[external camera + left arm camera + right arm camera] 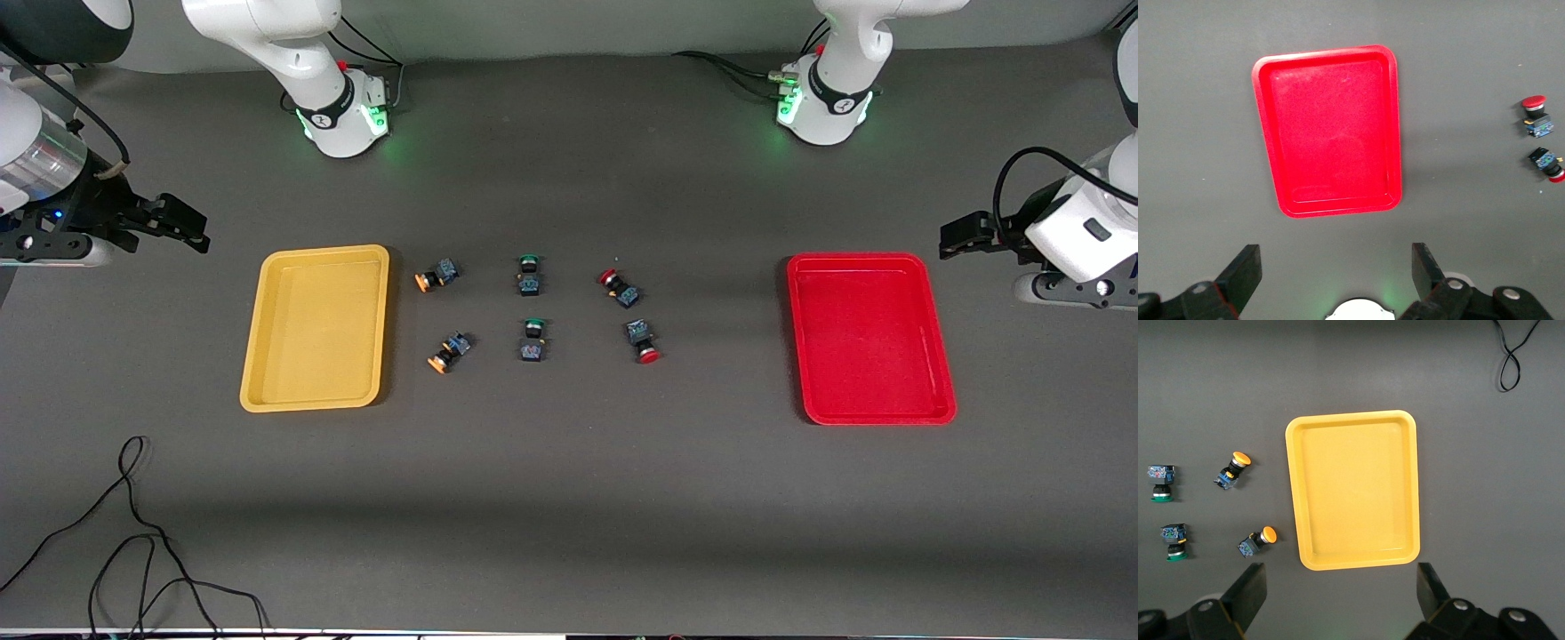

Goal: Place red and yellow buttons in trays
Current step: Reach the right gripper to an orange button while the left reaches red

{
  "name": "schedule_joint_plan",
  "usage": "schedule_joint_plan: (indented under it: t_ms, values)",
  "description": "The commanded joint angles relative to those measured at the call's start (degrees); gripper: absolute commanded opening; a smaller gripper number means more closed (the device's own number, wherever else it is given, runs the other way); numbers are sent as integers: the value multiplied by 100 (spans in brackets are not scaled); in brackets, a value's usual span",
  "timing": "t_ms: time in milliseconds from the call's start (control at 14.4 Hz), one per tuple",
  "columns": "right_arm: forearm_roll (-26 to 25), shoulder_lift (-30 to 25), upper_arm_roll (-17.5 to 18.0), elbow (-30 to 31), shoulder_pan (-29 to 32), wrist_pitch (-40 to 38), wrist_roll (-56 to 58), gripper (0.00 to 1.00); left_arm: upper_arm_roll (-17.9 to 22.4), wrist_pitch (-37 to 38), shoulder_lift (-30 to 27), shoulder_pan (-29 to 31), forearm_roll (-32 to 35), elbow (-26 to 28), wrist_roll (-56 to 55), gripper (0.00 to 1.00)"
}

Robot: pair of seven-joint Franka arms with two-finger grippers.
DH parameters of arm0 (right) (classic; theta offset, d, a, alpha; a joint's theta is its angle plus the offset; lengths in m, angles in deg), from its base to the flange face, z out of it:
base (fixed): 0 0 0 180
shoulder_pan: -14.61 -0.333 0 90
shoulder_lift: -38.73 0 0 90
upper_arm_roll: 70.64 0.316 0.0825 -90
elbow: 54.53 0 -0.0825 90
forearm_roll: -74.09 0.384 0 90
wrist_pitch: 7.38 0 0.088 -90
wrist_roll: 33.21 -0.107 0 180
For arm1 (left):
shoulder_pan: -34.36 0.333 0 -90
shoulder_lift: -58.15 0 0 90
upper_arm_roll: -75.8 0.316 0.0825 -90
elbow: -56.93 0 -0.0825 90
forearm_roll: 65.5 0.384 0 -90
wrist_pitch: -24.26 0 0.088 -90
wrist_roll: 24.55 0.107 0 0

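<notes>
Two green-capped switches (530,302) sit between the buttons (533,307); both grippers' jaws apart.

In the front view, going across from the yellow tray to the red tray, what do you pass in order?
yellow tray → two orange-yellow buttons → two green buttons → two red buttons → red tray

You see a matt, dark grey table (569,498) with a slightly felt-like, non-reflective surface. The yellow tray (316,329) and red tray (869,338) look like smooth moulded plastic with a soft sheen along their rims. The yellow buttons (436,277) and red buttons (620,286) have glossy plastic caps on duller bodies. Both arms wear glossy white plastic shells (267,27).
</notes>
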Motion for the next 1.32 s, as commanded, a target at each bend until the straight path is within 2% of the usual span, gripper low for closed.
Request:
schedule_joint_plan:
  t_ms: [0, 348, 557, 697, 766, 905, 975, 1045, 1114, 1254]
  values:
    - [9, 55, -31, -124, 36, -120, 266, 100, 23, 61, -30, -68, 164, -36, 130, 100]
    - [62, 239, -31, -150, 45, -120, 214, 100, 23, 35, -4, -68, 164, -44, 156, 100]
    - [386, 573, 48, -150, -17, -33, -161, 100, 23, 0, 5, -68, 120, -62, 156, 100]
    - [798, 898, 223, -107, -8, 160, -497, 100, 23, -9, 5, -68, 94, -53, 156, 100]
    - [957, 1091, 354, -124, -8, 257, -576, 100, 15, -9, 5, -94, 85, -44, 148, 100]
    - [1213, 1347, 1046, -168, 36, 423, -1283, 100, 6, -131, -29, -172, 67, 139, 121, 100]
    - [1126, 1522, 1381, -124, -16, 607, -2089, 100, 6, -271, -143, -338, 58, 393, 52, 100]
    - [882, 1732, 1836, -54, -8, 783, -2924, 100, 6, -482, -292, -488, 58, 682, -167, 100]
    - [549, 1934, 2137, -19, 1, 881, -3480, 100, 6, -640, -372, -716, 58, 929, -560, 100]
    - [440, 2155, 2245, 182, 1, 908, -4011, 100, 6, -817, -381, -1330, 58, 1238, -1343, 100]
